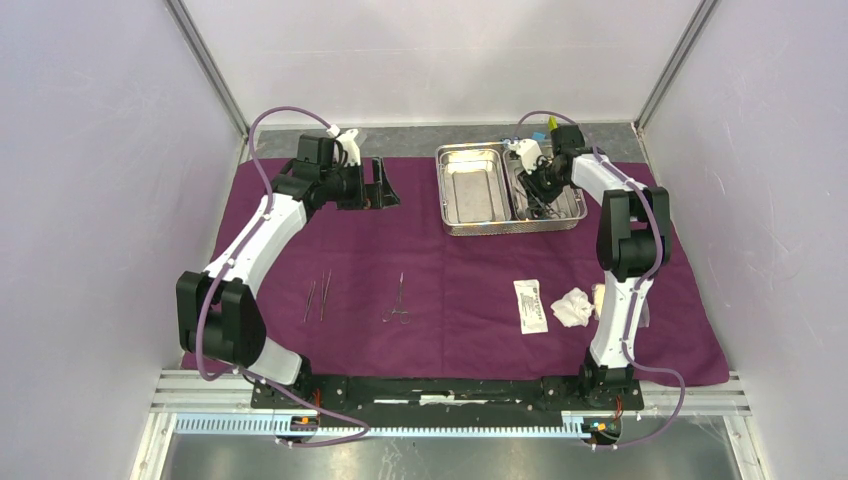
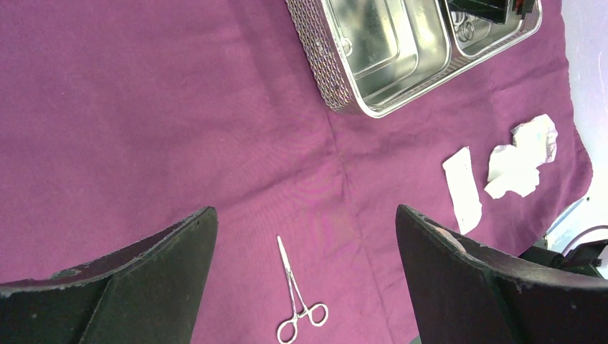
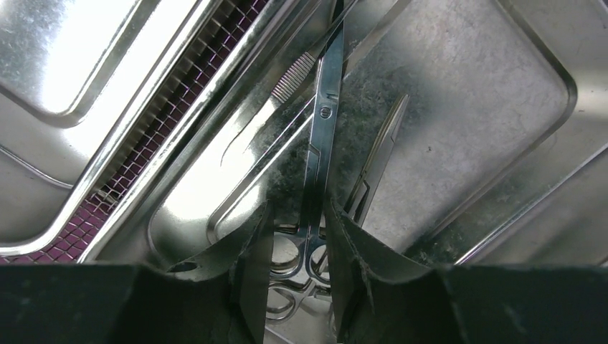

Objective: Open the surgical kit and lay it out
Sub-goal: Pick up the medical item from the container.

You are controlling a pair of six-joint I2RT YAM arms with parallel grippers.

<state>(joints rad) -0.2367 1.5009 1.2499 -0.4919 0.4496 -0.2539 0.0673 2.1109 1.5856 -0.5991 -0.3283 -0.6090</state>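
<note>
The plum-purple cloth (image 1: 460, 280) lies spread over the table. On its far right stands the steel tray (image 1: 441, 190). My right gripper (image 1: 535, 195) reaches down into the tray's right compartment. There its fingers straddle the ring handles of steel scissors (image 3: 323, 122), which lie flat among other slim instruments (image 3: 380, 150). The rings fill the gap in the right gripper (image 3: 297, 215), and whether the pads press on them does not show. My left gripper (image 1: 385, 190) hovers wide open over the far left cloth, holding nothing. A clamp (image 2: 297, 294) lies on the cloth below the left gripper (image 2: 307, 215).
Two slim instruments (image 1: 317, 297) lie side by side on the near left cloth, with the clamp (image 1: 399, 300) to their right. A white packet (image 1: 531, 306) and crumpled gauze (image 1: 573, 307) rest by the right arm's base. A yellow-green block (image 1: 552, 126) sits behind the tray.
</note>
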